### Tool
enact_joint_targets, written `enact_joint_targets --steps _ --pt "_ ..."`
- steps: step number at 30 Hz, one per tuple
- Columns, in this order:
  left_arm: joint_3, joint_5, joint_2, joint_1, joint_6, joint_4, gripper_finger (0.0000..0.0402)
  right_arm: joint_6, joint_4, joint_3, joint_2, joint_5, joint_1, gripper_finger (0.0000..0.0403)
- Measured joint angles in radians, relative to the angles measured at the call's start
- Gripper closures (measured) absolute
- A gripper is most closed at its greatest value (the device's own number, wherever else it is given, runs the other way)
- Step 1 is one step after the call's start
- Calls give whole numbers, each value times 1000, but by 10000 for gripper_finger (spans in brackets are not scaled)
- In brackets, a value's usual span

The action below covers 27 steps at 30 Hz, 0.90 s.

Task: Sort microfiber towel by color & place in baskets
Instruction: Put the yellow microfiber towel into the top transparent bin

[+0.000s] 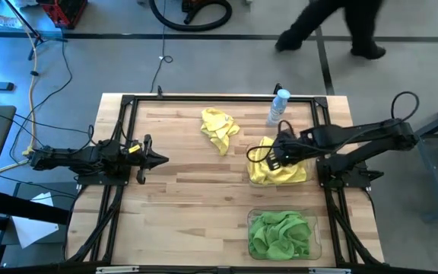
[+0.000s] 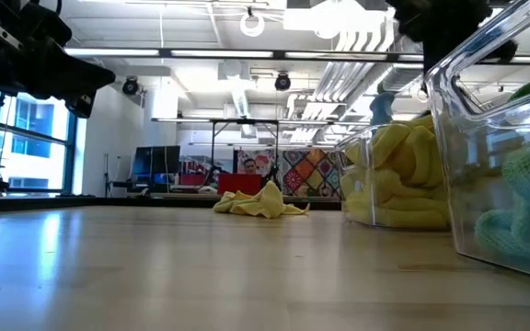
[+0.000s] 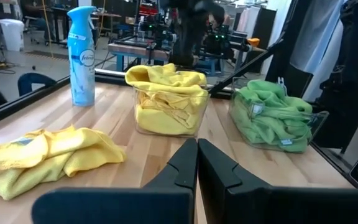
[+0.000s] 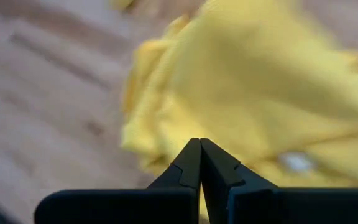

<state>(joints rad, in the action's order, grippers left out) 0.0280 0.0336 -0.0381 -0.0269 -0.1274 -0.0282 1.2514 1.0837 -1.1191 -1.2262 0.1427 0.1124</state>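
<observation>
One yellow microfiber towel lies bunched on the wood near the table's far edge, also seen in the left wrist view. A clear basket at the right holds yellow towels. A second clear basket nearer the front edge holds green towels. My right gripper hovers shut above the yellow basket, nothing between its fingers. My left gripper is shut at the table's left side, pointing level toward the baskets.
A blue-capped spray bottle stands at the far edge, right of the loose towel. A black metal frame runs around the table. A person walks on the floor beyond the far edge. Bare wood lies between the arms.
</observation>
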Motion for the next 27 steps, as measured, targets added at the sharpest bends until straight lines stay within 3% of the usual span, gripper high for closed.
enact_joint_targets --steps 3,7,11,18,23,27 --pt "0 0 -1 0 0 0 401 30 145 -74 -3 112 -3 403" --pt "0 0 -1 0 0 0 401 32 161 -61 -4 215 -57 403" --pt "0 0 -1 0 0 0 401 51 64 69 -28 163 -108 403" --pt "0 3 -1 0 0 2 401 105 -324 373 -44 108 -115 403" --pt "0 4 -1 0 0 2 401 94 -412 503 -43 113 -133 403" --pt "0 4 -1 0 0 2 401 54 -416 518 -42 119 -132 403"
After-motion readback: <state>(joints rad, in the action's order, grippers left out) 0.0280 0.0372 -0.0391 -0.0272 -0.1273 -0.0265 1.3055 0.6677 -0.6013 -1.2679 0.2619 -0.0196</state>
